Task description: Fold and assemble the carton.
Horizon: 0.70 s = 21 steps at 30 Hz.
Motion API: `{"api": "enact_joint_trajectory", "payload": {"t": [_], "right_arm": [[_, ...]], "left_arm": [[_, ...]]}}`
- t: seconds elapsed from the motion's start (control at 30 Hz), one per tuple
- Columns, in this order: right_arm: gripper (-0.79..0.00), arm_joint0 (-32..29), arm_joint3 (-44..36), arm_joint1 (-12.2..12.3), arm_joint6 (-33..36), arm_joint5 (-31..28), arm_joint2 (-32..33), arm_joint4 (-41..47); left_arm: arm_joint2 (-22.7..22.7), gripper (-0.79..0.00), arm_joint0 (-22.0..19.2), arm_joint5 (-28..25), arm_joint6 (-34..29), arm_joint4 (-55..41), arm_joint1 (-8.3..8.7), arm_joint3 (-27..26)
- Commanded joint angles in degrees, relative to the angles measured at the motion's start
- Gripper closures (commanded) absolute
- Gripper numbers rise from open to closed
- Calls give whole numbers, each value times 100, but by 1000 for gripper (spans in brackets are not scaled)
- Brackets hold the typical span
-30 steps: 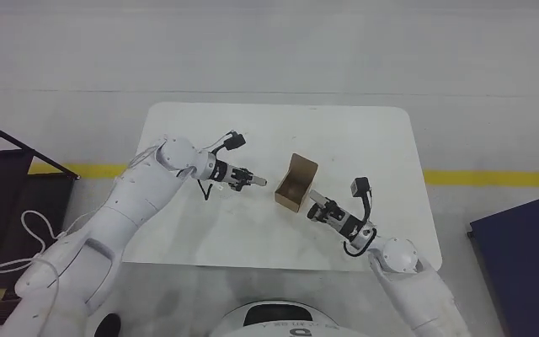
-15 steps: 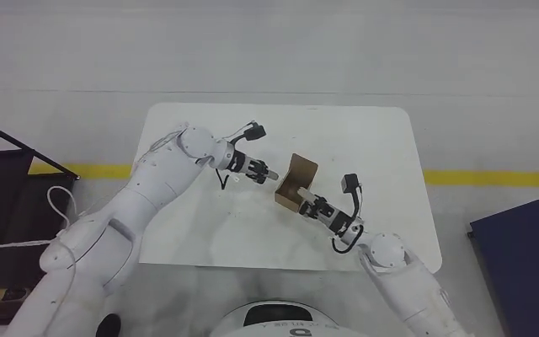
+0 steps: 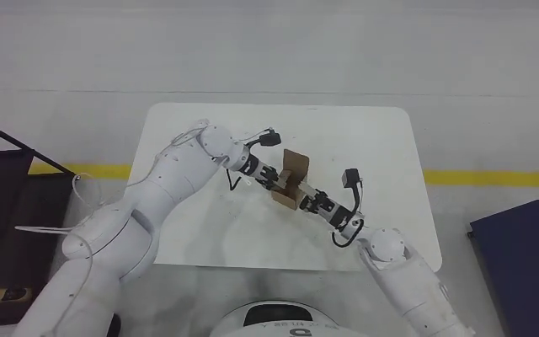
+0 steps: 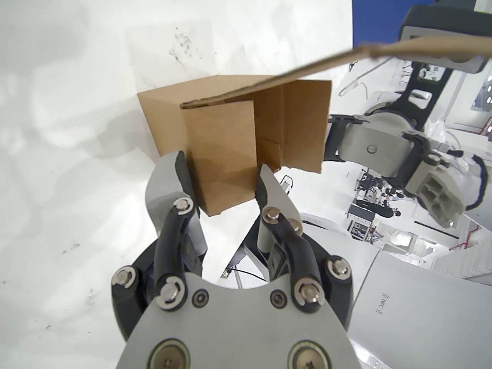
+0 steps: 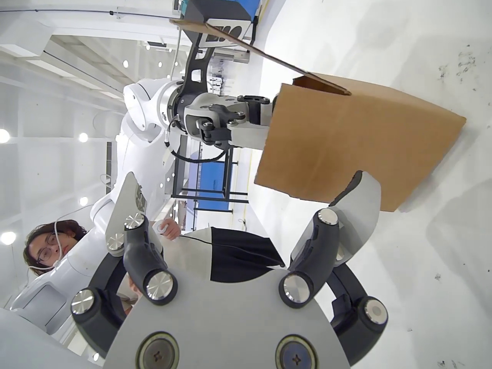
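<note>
One white table (image 3: 370, 143) on grey floor (image 3: 253, 50) with one yellow line (image 3: 480, 178). One carton (image 3: 293, 173), flap raised, sits between the left gripper's (image 4: 223, 182) parted fingers. The right gripper's (image 5: 246, 180) fingers are spread wide, one at the carton's edge.

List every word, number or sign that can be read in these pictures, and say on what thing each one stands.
Plain brown cardboard carton: no print on the faces that show.
White table top: no text, only dark scuff marks.
Yellow floor line: a plain stripe, no letters.
Black box behind the carton's raised flap: white marks, partly hidden, not readable.
</note>
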Motion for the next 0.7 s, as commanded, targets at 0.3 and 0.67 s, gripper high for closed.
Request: {"api": "enact_joint_trajectory", "payload": {"t": [0.3, 0.67], "right_arm": [[-785, 24, -99, 21, -20, -37, 177, 43], [-785, -566, -1089, 185, -131, -203, 1185, 37]], "left_arm": [[13, 0, -399, -19, -18, 283, -208, 228], [-311, 0, -466, 511, 321, 783, 4, -522]]}}
